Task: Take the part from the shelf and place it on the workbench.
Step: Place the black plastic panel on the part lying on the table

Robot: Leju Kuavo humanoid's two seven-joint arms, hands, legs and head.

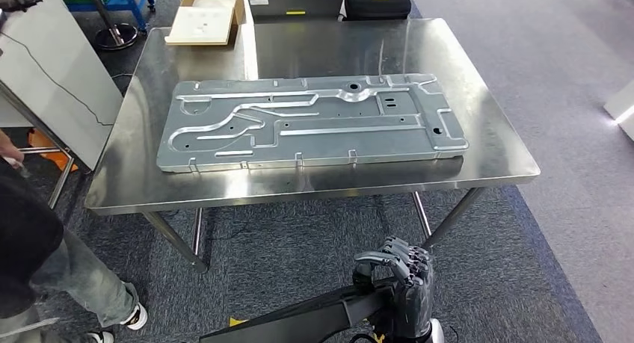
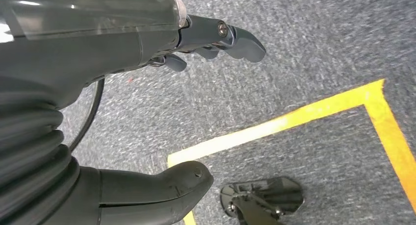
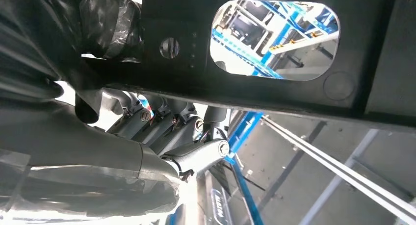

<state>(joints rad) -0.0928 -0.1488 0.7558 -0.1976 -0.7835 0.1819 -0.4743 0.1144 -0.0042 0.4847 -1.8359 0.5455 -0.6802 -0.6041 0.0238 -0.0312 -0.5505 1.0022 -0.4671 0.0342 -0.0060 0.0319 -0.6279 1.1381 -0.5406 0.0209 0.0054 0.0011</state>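
Evidently the dark part [image 3: 274, 95], a flat plate with a rounded window cut through it, is held at its edge by the right hand [image 1: 396, 279]; in the right wrist view the fingers [image 3: 162, 117] are seen curled around the plate's rim and clamped on it. In the head view the plate is carried low, in front of the robot's body and below the level of the workbench [image 1: 493, 156]. Its long axis is laid crosswise, running from the hand toward the robot's left.

The left hand [image 2: 88, 53] is hung toward the carpeted floor, with thumb and fingers apart and nothing held between them. The right hand is therefore judged the nearer and the only one engaged.

The bench lies ahead of and above the held plate. Its middle is taken up by a large silver panel [image 1: 314, 122], laid lengthwise across the top. The placing is judged not yet done: the plate must be raised over the near edge and set on bare steel, probably beside or beyond the silver panel.
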